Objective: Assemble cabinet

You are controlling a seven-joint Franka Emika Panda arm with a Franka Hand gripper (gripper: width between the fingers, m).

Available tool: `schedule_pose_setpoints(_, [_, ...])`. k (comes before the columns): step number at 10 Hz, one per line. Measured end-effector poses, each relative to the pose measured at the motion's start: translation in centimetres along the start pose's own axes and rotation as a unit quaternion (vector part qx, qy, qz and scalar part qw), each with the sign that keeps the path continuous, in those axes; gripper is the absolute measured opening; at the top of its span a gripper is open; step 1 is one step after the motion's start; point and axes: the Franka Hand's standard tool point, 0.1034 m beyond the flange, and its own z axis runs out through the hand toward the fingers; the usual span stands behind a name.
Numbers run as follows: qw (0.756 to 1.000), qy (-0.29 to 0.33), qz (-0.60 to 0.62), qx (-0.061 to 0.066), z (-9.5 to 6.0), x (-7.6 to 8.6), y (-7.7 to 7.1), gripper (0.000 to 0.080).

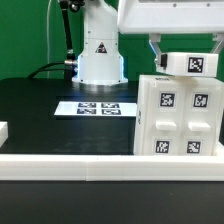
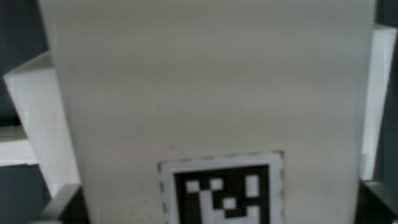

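The cabinet's large white box (image 1: 180, 118) stands upright at the exterior view's right, with several black-and-white tags on its front. My gripper (image 1: 187, 54) hangs just above its top and is shut on a smaller white panel (image 1: 190, 64) with one tag, which sits slightly tilted at the box's top edge. In the wrist view this panel (image 2: 196, 90) fills the picture between my fingers. Its tag (image 2: 222, 190) lies close to my gripper (image 2: 222, 216). The fingertips are mostly hidden behind the panel.
The marker board (image 1: 97, 107) lies flat on the black table in front of the robot base (image 1: 100, 55). A long white rail (image 1: 90, 166) edges the table's front. A small white piece (image 1: 3, 131) shows at the exterior view's left edge.
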Motion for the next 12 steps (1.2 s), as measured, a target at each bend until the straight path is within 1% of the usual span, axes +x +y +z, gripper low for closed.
schedule_pose_setpoints(2, [0.995,0.003,0.102,0.002,-0.07,0.13,-0.04,0.0563])
schedule_pose_setpoints(5, [0.975,0.001,0.222,0.007,-0.11,0.17,-0.04,0.0563])
schedule_pose_setpoints(6, [0.959,-0.001,0.282,0.012,-0.16,0.2,-0.1,0.0563])
schedule_pose_setpoints(8, [0.936,-0.003,0.352,0.016,-0.18,0.25,-0.01,0.0563])
schedule_pose_setpoints(9, [0.906,-0.006,0.423,0.023,-0.15,0.32,0.22,0.0563])
schedule_pose_setpoints(10, [0.88,-0.011,0.474,0.026,-0.06,0.28,0.54,0.0563])
schedule_pose_setpoints(11, [0.861,-0.013,0.508,0.026,0.01,0.22,0.74,0.0563])
schedule_pose_setpoints(12, [0.826,-0.019,0.562,0.03,0.03,0.24,0.86,0.0563])
